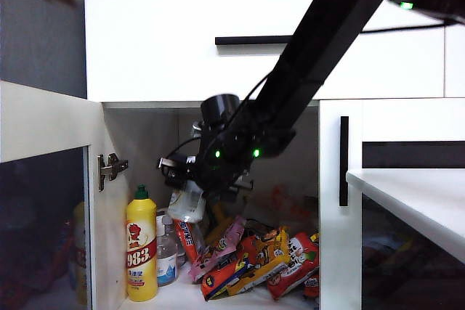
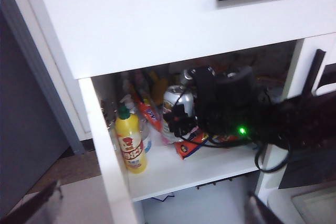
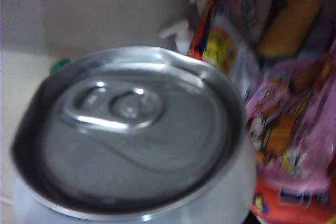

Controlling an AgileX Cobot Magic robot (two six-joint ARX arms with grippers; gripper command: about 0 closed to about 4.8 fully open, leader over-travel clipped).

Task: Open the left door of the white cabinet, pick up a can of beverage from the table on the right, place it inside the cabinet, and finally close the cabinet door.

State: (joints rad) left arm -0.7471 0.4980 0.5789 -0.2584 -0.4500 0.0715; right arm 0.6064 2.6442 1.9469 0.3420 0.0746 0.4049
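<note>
The white cabinet (image 1: 160,41) stands with its left door (image 1: 43,121) swung wide open toward the left. My right arm reaches down from the upper right into the open compartment. Its right gripper (image 1: 187,201) is shut on the can of beverage (image 1: 186,208), which hangs tilted above the snack packets. The can's silver top with its pull tab (image 3: 131,135) fills the right wrist view, hiding the fingers. From the left wrist view, the can (image 2: 176,103) shows in front of the black right wrist. My left gripper (image 2: 149,214) hangs back outside the cabinet, open and empty.
A yellow bottle with a green cap (image 1: 141,252) stands at the compartment's front left, with a small clear bottle (image 1: 167,255) beside it. Colourful snack packets (image 1: 254,259) cover the shelf floor. The right door (image 1: 341,266) is closed. The white table (image 1: 414,194) juts in at the right.
</note>
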